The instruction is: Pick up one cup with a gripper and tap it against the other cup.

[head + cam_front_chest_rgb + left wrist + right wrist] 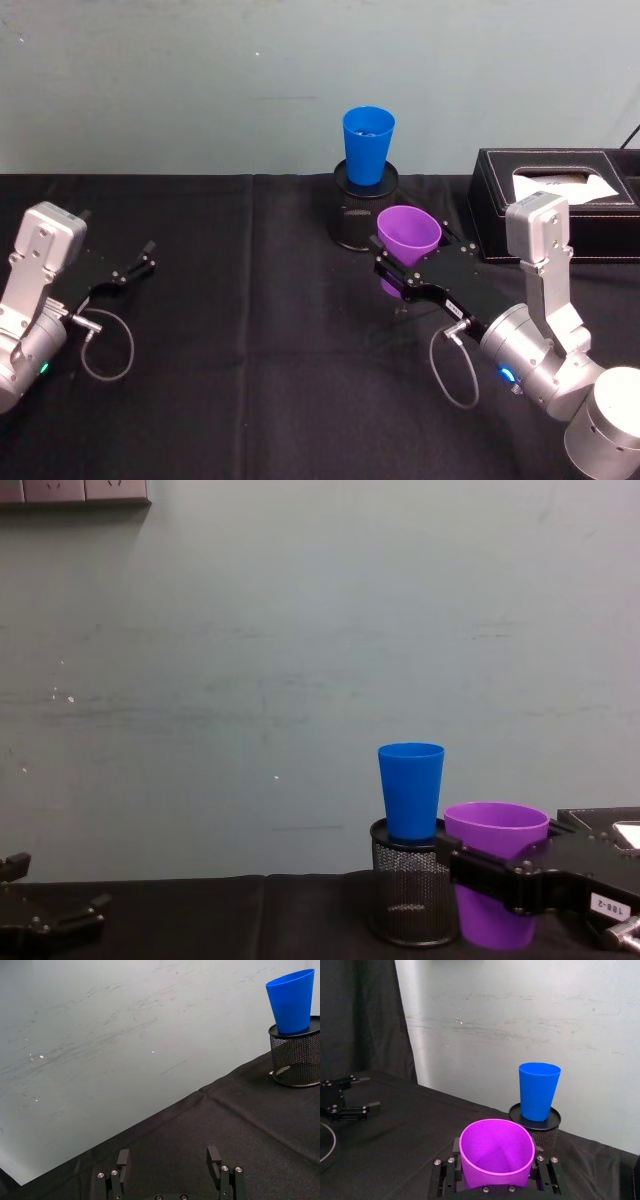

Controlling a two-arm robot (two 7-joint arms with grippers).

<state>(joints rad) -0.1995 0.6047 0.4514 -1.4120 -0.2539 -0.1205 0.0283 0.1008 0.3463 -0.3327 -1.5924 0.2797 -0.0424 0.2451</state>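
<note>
A purple cup [408,235] sits mouth-up between the black fingers of my right gripper [398,272], which is shut on its sides. It hangs close to the front right of a black mesh holder [355,225]. On top of that holder stands the blue cup [368,145], upright. In the chest view the purple cup [495,880] is lower than the blue cup [411,790], with a small gap between them. The right wrist view shows the purple cup [496,1152] near and the blue cup [538,1091] beyond it. My left gripper [145,258] rests open at the far left.
A black tissue box [560,200] stands at the back right, just behind my right arm. Black cloth covers the table [250,330] and a pale wall runs behind it. A grey cable loops beside my left arm [105,345].
</note>
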